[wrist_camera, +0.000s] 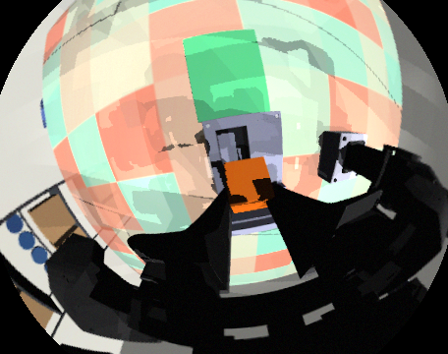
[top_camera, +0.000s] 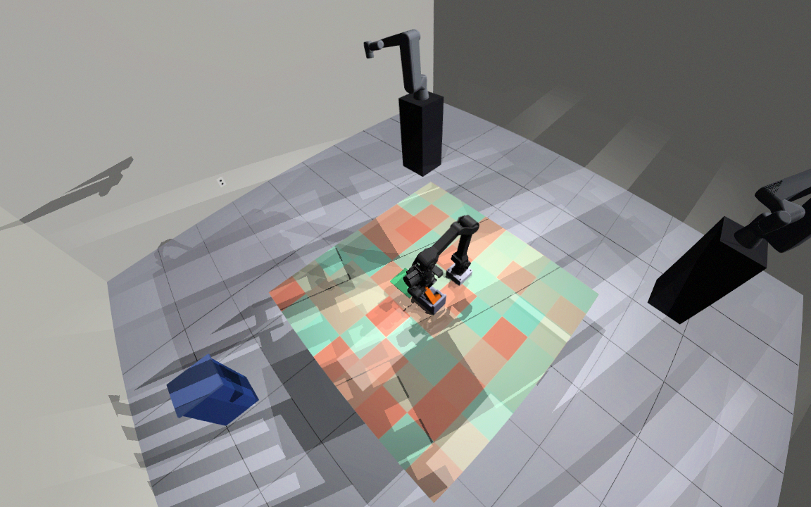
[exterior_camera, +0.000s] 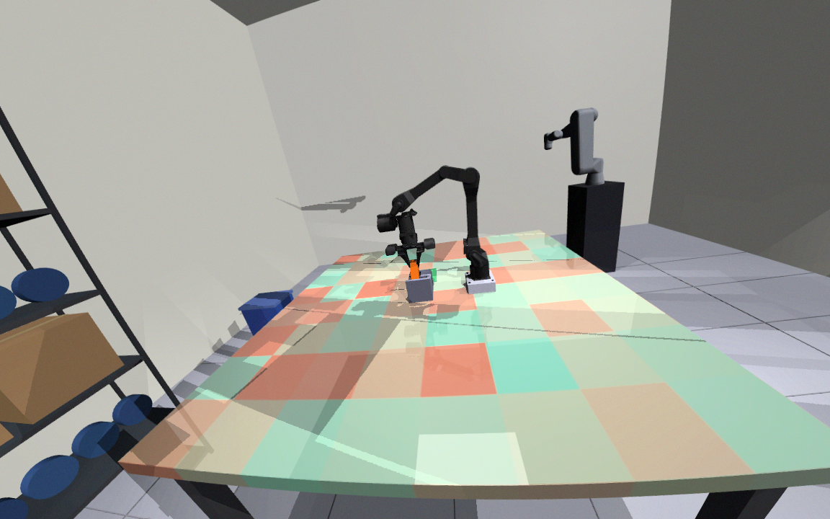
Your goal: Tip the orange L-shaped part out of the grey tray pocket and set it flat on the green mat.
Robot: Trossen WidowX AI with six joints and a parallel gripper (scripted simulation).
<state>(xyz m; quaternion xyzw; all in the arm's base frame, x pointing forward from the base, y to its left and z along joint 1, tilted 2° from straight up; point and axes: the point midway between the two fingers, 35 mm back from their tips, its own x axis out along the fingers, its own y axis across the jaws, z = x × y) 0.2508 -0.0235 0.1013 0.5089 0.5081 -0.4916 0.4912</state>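
Note:
The orange L-shaped part point(top_camera: 429, 293) point(exterior_camera: 414, 268) point(wrist_camera: 247, 179) stands up steeply out of the grey tray point(top_camera: 435, 306) point(exterior_camera: 419, 289) point(wrist_camera: 271, 134), its lower end still at the tray's top. My gripper point(top_camera: 423, 289) point(exterior_camera: 413, 262) point(wrist_camera: 246, 189) is shut on the raised end of the part, right above the tray. The pocket shows dark and open in the wrist view. The green mat point(top_camera: 400, 279) point(exterior_camera: 434, 274) point(wrist_camera: 227, 75) lies flat on the table right beside the tray, on its far side from the wrist camera.
The arm's white base point(top_camera: 459, 272) point(exterior_camera: 479, 284) point(wrist_camera: 334, 153) stands close to the tray. The table point(top_camera: 509, 334) point(exterior_camera: 534, 387) has a checked top. A blue bin point(top_camera: 212, 391) point(exterior_camera: 266, 307) is on the floor, a shelf rack point(exterior_camera: 11, 309) at the left, and two other arms on black pedestals point(top_camera: 420, 132) point(top_camera: 705, 271).

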